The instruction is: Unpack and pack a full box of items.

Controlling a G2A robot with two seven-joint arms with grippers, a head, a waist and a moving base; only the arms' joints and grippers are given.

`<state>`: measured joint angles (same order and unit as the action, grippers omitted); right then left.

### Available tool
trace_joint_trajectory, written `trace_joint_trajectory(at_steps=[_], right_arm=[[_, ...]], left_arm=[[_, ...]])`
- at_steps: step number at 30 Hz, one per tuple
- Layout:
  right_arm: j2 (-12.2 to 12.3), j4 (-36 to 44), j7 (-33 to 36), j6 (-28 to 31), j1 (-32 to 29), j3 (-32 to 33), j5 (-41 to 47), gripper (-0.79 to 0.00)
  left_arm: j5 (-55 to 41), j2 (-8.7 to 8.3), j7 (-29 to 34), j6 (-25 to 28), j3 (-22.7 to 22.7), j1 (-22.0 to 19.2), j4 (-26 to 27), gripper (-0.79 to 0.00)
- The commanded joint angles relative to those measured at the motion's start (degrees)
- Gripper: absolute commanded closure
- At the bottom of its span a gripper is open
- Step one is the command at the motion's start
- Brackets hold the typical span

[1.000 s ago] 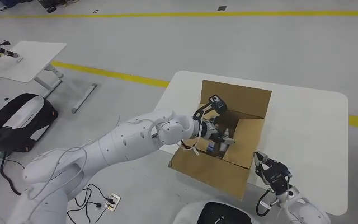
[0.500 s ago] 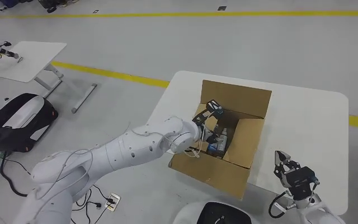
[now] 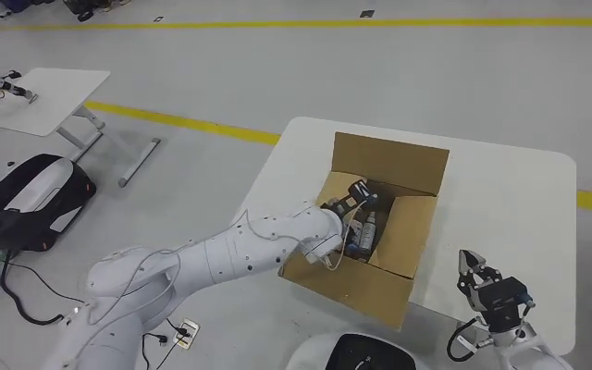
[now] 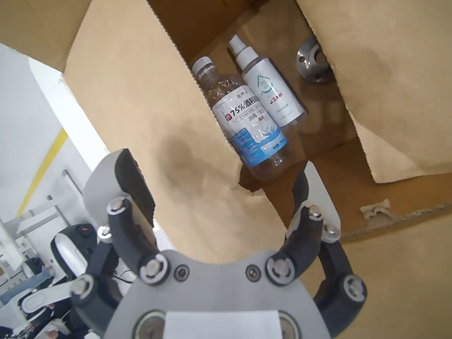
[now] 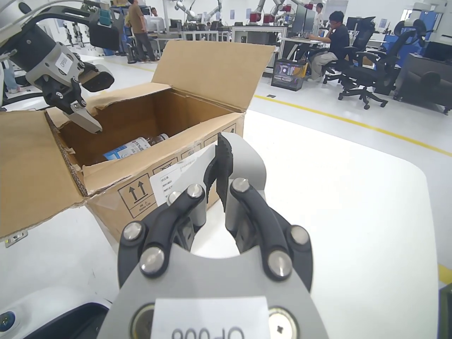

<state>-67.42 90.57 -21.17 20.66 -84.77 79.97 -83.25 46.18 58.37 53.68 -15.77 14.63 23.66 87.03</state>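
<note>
An open cardboard box (image 3: 392,158) stands on the white table (image 3: 518,199). Inside lie a clear bottle with a blue label (image 4: 247,125), a white spray bottle (image 4: 268,89) and a round metal flange (image 4: 313,63). My left gripper (image 4: 219,185) hangs open over the box's left flap (image 4: 123,89), just above the bottles, holding nothing. In the top view it is at the box's left inner edge (image 3: 357,205). My right gripper (image 5: 220,164) is shut and empty, low over the table to the right of the box (image 3: 474,271). From there the left gripper (image 5: 92,102) and a bottle (image 5: 136,146) show.
The box's front and back flaps (image 5: 212,61) spread outward, and the side flaps lean in over the opening. Bare table (image 5: 335,195) lies right of the box. A second small table (image 3: 51,97) and a dark device (image 3: 37,199) are on the floor to the left. Yellow floor lines (image 3: 185,120) run behind.
My left gripper has come down lower by the box's left flap. My right gripper has moved right, away from the box's near corner.
</note>
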Motion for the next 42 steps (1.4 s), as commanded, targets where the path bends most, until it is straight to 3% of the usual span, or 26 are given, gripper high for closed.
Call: trace_joint_trajectory(at_steps=[1, 13, 16, 18, 20, 33, 42], right_arm=[[0.0, 0.0, -0.1, 0.0, -0.1, 0.1, 0.0, 0.0], [0.1, 0.2, 0.3, 0.0, -0.1, 0.4, -0.2, 0.0], [0.2, 0.4, 0.4, 0.0, -0.2, 0.6, -0.2, 0.0], [0.2, 0.5, 0.4, 0.0, -0.2, 0.6, -0.1, 0.0], [0.2, 0.5, 0.4, 0.0, -0.3, 0.7, 0.0, 0.0], [0.3, 0.8, 0.3, -0.1, -0.6, 0.7, 0.1, 0.0], [0.4, 2.0, -0.4, -1.0, -1.4, 1.7, 0.7, 0.0]], left_arm=[[1.7, 1.02, 1.4, -0.1, -0.3, -0.1, -1.4, -0.785], [5.3, 4.93, 3.1, 1.1, 1.1, 0.6, -6.5, -0.76], [6.5, 5.37, 3.3, 1.0, 2.0, 1.0, -6.7, -0.323], [7.3, 5.56, 3.5, 1.1, 2.7, 1.3, -6.7, -0.215], [8.2, 5.68, 3.7, 1.1, 3.3, 1.5, -6.6, 0.0], [12.7, 5.25, 3.6, 1.4, 9.3, 4.9, -4.8, 0.0], [4.8, 3.57, -0.1, 5.5, 19.1, 8.8, 1.2, 0.0]])
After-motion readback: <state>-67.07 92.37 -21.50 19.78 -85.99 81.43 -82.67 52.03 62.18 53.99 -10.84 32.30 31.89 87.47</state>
